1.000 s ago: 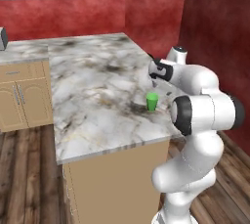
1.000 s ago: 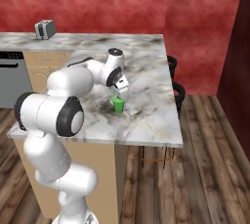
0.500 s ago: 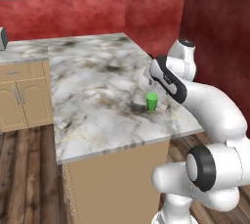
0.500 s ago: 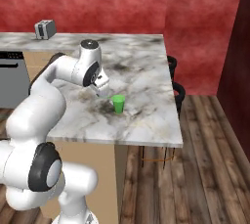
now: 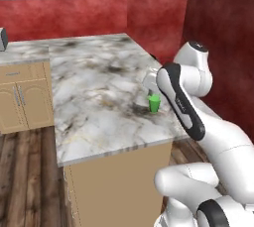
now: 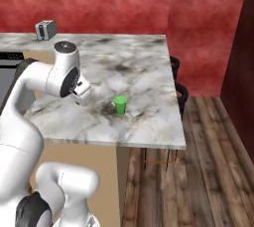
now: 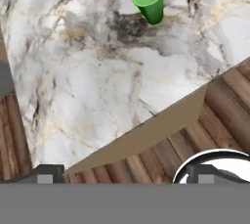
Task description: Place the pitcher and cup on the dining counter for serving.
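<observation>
**Cup is down; clear the tool cleanly and go for the pitcher**

The green cup point(image 7: 150, 0) stands upright on the marble tabletop point(image 5: 94, 97), near its right edge in the left base view, a little in from the front. In the hand view it sits at about 12 o'clock, well apart from the fingertips point(image 7: 45, 174). Your tool point(image 6: 83, 93) is spread wide and holds nothing; in the right base view it hangs at the cup's 9 o'clock. My read: the cup's half of the job looks done. Lift the tool before you swing the arm (a low sweep could clip the cup). The pitcher is the next thing to fetch; plan to set it beside the cup, not touching.
</observation>
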### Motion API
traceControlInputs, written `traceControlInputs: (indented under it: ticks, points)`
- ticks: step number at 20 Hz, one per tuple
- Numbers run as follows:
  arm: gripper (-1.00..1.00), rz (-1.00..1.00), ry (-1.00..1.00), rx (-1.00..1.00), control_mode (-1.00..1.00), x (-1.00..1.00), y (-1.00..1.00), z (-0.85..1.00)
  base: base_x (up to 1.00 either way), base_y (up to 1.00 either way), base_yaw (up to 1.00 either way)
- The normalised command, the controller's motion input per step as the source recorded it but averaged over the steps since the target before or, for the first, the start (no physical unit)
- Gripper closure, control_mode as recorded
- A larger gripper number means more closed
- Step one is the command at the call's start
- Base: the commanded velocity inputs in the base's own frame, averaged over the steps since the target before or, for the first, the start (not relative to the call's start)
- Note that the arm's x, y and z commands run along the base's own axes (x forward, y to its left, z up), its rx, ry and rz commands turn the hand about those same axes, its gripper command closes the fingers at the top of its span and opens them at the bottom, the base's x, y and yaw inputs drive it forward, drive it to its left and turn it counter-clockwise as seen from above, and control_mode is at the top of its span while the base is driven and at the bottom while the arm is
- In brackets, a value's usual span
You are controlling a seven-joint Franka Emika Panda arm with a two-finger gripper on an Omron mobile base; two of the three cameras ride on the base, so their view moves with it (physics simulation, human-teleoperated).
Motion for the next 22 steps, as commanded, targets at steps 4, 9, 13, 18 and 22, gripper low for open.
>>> traceControlInputs:
  ticks: [4,9,13,18,22]
  points:
    - [-1.0,0.05,-0.02,0.0,1.0,-0.25,0.14,0.0,-0.7,0.54,0.4]
    - [-1.0,0.0,0.0,0.0,1.0,0.0,0.0,0.0,-0.49,0.74,0.83]
    - [-1.0,0.0,0.0,0.0,1.0,0.0,0.0,0.0,-0.2,0.78,0.91]
    - [-1.0,0.0,0.0,0.0,1.0,0.0,0.0,0.0,-0.08,0.74,0.89]
    - [-1.0,0.0,0.0,0.0,1.0,0.0,0.0,0.0,0.0,0.6,0.87]
